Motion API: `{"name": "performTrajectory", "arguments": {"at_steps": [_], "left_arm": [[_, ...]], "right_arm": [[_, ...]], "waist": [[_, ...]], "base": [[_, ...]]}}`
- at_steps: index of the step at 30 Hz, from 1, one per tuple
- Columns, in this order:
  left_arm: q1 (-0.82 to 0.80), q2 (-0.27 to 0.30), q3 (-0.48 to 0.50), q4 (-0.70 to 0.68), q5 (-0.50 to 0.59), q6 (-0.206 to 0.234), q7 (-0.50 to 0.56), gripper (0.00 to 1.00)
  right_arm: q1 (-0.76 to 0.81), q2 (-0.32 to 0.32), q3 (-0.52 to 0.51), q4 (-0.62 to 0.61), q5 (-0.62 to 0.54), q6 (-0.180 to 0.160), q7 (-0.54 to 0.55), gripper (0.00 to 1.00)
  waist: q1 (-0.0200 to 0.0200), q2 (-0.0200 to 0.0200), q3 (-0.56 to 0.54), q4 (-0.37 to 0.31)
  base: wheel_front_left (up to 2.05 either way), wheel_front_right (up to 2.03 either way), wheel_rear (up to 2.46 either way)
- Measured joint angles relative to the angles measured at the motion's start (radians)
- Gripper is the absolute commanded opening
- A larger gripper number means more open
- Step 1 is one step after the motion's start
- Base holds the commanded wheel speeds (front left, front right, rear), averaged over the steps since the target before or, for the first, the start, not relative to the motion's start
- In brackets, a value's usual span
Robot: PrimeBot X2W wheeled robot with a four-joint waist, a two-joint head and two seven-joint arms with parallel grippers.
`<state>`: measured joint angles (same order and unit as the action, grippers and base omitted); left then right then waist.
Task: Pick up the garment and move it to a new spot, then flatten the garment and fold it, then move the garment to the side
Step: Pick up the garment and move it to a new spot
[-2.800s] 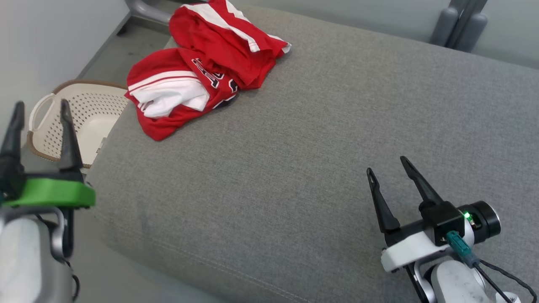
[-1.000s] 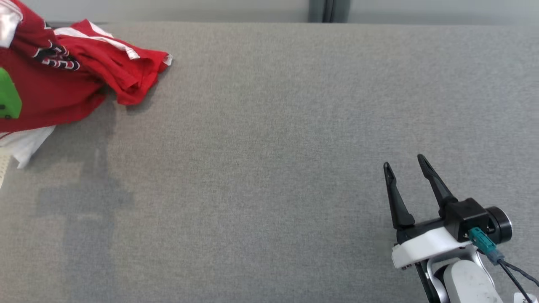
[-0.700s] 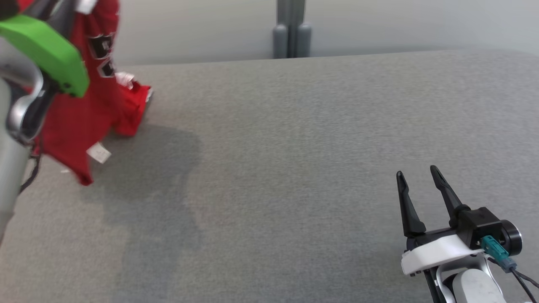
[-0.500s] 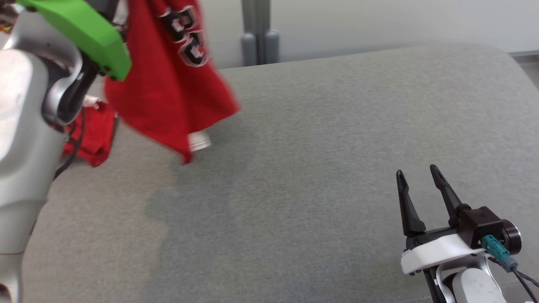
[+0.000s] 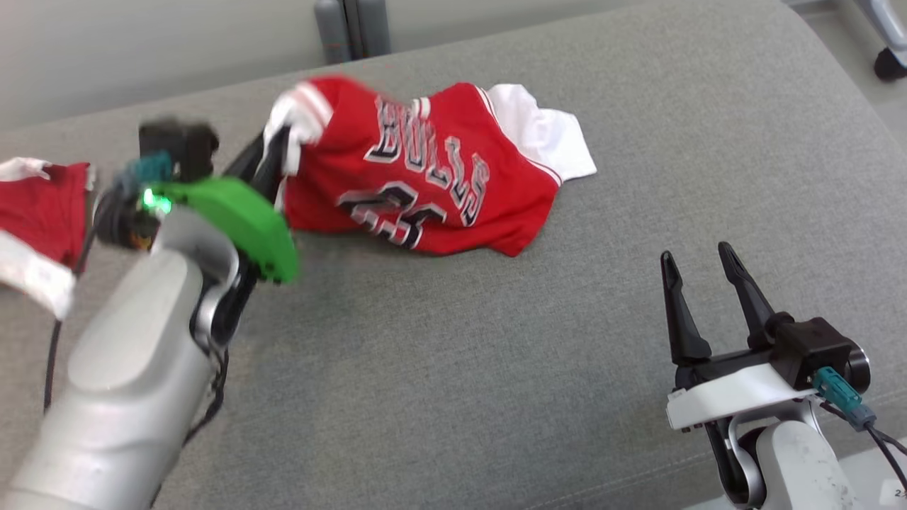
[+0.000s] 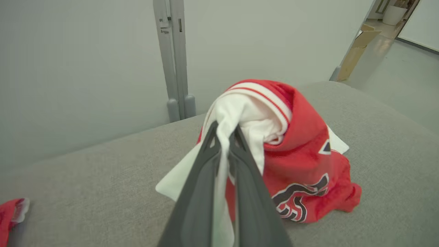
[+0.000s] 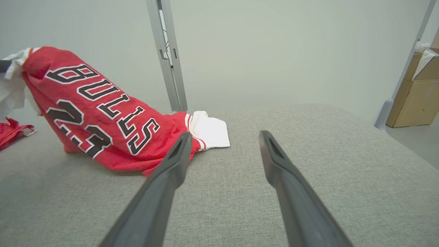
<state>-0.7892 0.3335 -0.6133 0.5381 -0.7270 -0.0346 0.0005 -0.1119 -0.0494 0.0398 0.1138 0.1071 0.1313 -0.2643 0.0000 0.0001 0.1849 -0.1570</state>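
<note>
two red garments on one grey fabric cushion [image 5: 496, 354]: a red-and-white basketball jersey [image 5: 425, 184] mid-cushion, its white edge pinched tight and raised by the left gripper [image 6: 224, 132]; a blurred red cloth [image 5: 39, 212] cut off at the left edge. right gripper [image 5: 698, 255] gapes wide, empty.

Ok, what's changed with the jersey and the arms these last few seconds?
The left gripper took hold of the red jersey, lifted it from the pile and carried it rightward; its lower part now rests on the sofa, still pinched. The right gripper stayed open and moved sideways; the other garment stayed at the left.
</note>
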Motion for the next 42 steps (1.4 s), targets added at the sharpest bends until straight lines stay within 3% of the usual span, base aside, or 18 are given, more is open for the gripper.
{"name": "performTrajectory", "arguments": {"at_steps": [10, 11, 12, 13, 14, 19, 28, 36, 42], "left_arm": [[0.13, -0.003, 0.03, 0.24, -0.007, 0.026, -0.199, 0.0], [0.132, -0.005, 0.033, 0.254, -0.006, 0.026, -0.212, 0.04], [0.134, -0.007, 0.036, 0.267, -0.006, 0.026, -0.223, 0.31], [0.135, -0.011, 0.038, 0.275, -0.001, 0.026, -0.235, 0.8], [0.135, -0.014, 0.04, 0.279, 0.002, 0.026, -0.242, 1.0], [0.144, -0.03, 0.063, 0.265, 0.045, 0.02, -0.259, 1.0], [0.331, -0.039, 0.22, 0.005, 0.184, 0.027, -0.265, 1.0], [0.609, -0.131, 0.379, -0.159, 0.259, 0.03, -0.264, 1.0], [0.723, -0.186, 0.464, -0.242, 0.353, 0.035, -0.265, 1.0]], "right_arm": [[-0.018, 0.0, -0.006, 0.0, -0.01, 0.0, 0.0, 1.0], [-0.017, 0.0, -0.006, 0.0, -0.014, 0.0, 0.0, 1.0], [-0.017, 0.0, -0.006, 0.001, -0.016, 0.0, 0.0, 1.0], [-0.017, 0.0, -0.005, 0.002, -0.018, 0.0, 0.0, 1.0], [-0.017, 0.0, -0.005, 0.003, -0.021, 0.0, 0.0, 1.0], [-0.015, 0.0, -0.005, 0.007, -0.031, 0.0, 0.0, 1.0], [0.006, 0.0, -0.048, 0.023, -0.051, 0.0, 0.0, 1.0], [0.055, 0.0, -0.054, 0.035, -0.067, 0.0, 0.0, 1.0], [0.074, 0.0, -0.036, 0.042, -0.061, 0.0, 0.0, 1.0]], "waist": [[0.0, 0.0, 0.074, -0.02], [0.0, 0.0, 0.075, -0.017], [0.0, 0.0, 0.075, -0.013], [0.0, 0.0, 0.073, -0.008], [0.0, 0.0, 0.072, -0.004], [0.0, 0.0, 0.046, 0.02], [0.0, 0.0, -0.04, 0.059], [0.0, 0.0, -0.137, 0.096], [0.0, 0.0, -0.179, 0.126]], "base": [[0.0, 0.0, 0.0], [0.0, 0.0, 0.0], [0.0, 0.0, 0.0], [0.0, 0.0, 0.0], [0.0, 0.0, 0.0], [0.0, 0.0, 0.0], [0.0, 0.0, 0.0], [0.0, 0.0, 0.0], [0.0, 0.0, 0.0]]}}
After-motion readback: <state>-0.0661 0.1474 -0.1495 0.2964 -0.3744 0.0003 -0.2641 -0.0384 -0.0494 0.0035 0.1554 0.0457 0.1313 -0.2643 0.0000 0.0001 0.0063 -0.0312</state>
